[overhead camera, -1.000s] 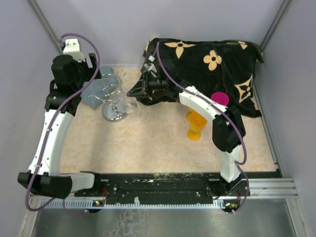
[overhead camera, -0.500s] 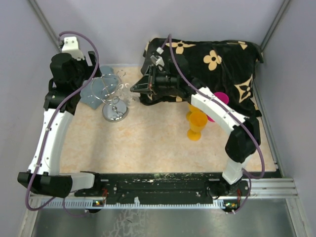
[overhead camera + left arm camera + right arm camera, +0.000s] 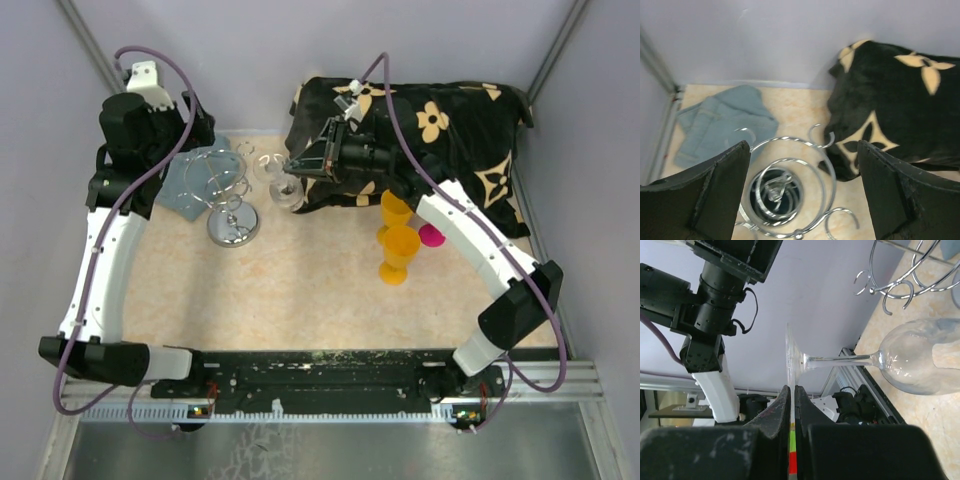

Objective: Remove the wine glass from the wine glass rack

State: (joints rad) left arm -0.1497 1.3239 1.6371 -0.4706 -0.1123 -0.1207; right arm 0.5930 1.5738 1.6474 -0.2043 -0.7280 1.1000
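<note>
**Glass clamped by its foot, just beside the rack**

The beige table (image 3: 300, 290) bears a black flowered blanket (image 3: 450, 130) at its back right. The right gripper (image 3: 792, 390) reaches across in front of the blanket, its fingers pressed together on the edge of the foot of the wine glass (image 3: 912, 360). The glass hangs just to the right of the wine glass rack (image 3: 225, 195), with its bowl apart from the outer hooks. The left gripper (image 3: 802, 147) hovers over the rack, fingers spread wide and holding nothing. A grey-blue cloth (image 3: 720, 125) lies behind the rack. Two orange cups (image 3: 398, 250) and a pink cup (image 3: 432, 236) stand near the blanket's front edge.
</note>
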